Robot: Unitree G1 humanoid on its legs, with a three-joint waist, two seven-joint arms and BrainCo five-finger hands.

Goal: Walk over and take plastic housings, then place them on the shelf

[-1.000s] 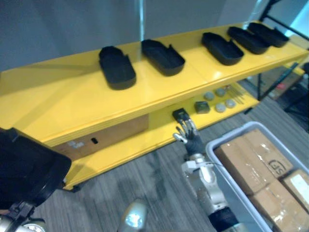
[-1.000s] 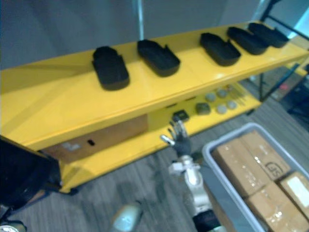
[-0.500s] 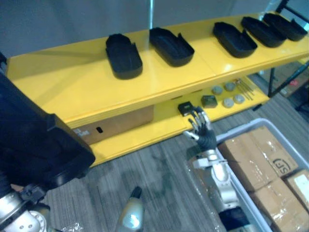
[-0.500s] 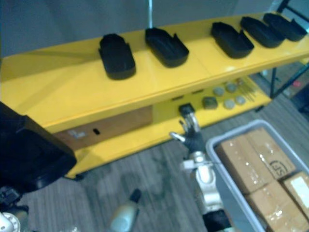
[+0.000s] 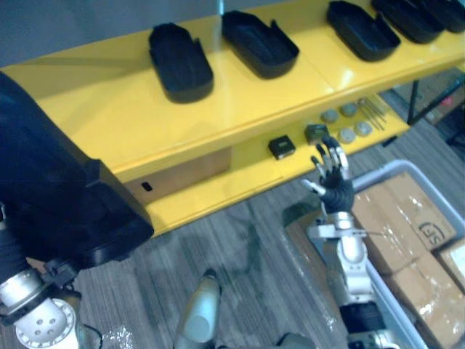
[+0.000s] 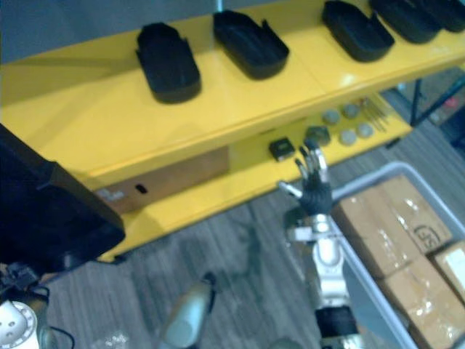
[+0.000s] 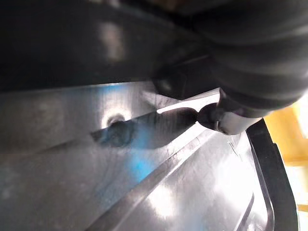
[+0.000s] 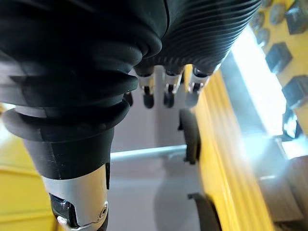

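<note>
Several black plastic housings lie in a row on the yellow shelf's top board (image 5: 109,109), among them one (image 5: 179,62) at the left and another (image 5: 260,43) beside it. A further large black housing (image 5: 51,189) is carried at the lower left on my left arm. My left hand (image 7: 260,57) is pressed close against that housing's shiny inner wall (image 7: 120,183). My right hand (image 5: 334,182) is raised in front of the lower shelf board, open, with fingers (image 8: 166,94) straight and holding nothing.
A grey bin (image 5: 385,171) packed with cardboard boxes (image 5: 403,218) stands at the right, close beside my right arm. On the lower shelf board lie a small black block (image 5: 281,147), round grey pieces (image 5: 347,134) and a brown carton (image 5: 189,171). Grey carpet lies before the shelf.
The camera has moved nearer the shelf. The carried housing has come up and takes more of the left side. My right hand has risen, still open.
</note>
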